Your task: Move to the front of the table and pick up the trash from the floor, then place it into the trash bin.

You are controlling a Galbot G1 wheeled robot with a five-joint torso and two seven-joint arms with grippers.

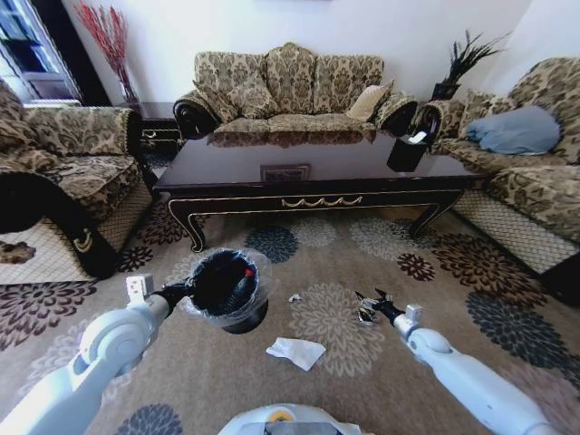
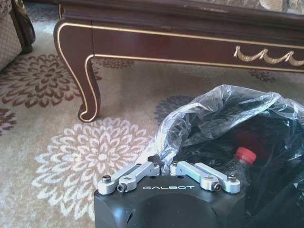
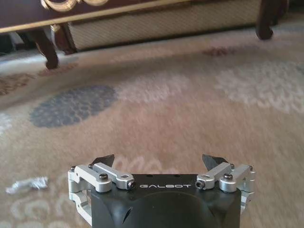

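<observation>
Left gripper (image 1: 186, 292), jaws closed, gripped the trash bin (image 1: 227, 288) lower left; right gripper (image 1: 370, 304), jaws wide, empty; three scraps on open carpet (image 1: 426, 299).

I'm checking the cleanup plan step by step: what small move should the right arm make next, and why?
Probably lower the right gripper onto the dark wrapper and close. Its jaws are open and empty, right by the wrapper on the carpet. The left gripper holds the bin with the bottle inside.
</observation>
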